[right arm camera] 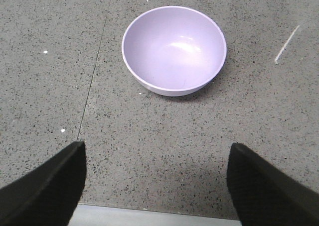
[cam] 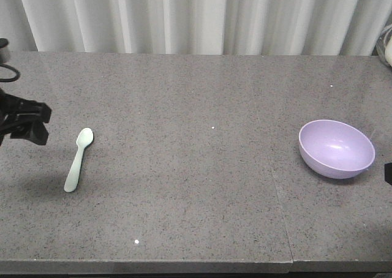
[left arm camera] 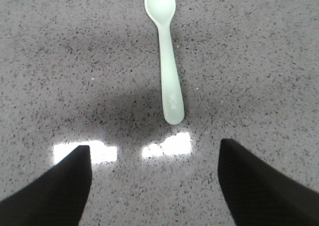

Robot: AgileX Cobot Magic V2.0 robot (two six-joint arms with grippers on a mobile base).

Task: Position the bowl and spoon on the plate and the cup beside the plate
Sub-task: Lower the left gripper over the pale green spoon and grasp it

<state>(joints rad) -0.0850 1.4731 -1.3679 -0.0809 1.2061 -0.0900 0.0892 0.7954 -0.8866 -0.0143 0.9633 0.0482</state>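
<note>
The pale mint-green spoon [cam: 78, 160] lies flat on the left part of the grey stone table, bowl end pointing away. My left gripper [cam: 27, 122] hovers just left of it, open and holding nothing. In the left wrist view the spoon [left arm camera: 167, 61] lies ahead of the left gripper [left arm camera: 154, 151], its handle end short of the fingertips. The lavender bowl [cam: 337, 148] stands upright and empty at the right. In the right wrist view the bowl [right arm camera: 174, 49] sits ahead of my open right gripper [right arm camera: 157, 146]. The plate and the cup are out of view.
A white curtain [cam: 196, 15] hangs behind the table. A seam [cam: 278, 198] runs through the tabletop left of the bowl. A pale object [cam: 387, 45] is cut off at the far right edge. The table's front edge [right arm camera: 149, 215] lies just under the right gripper.
</note>
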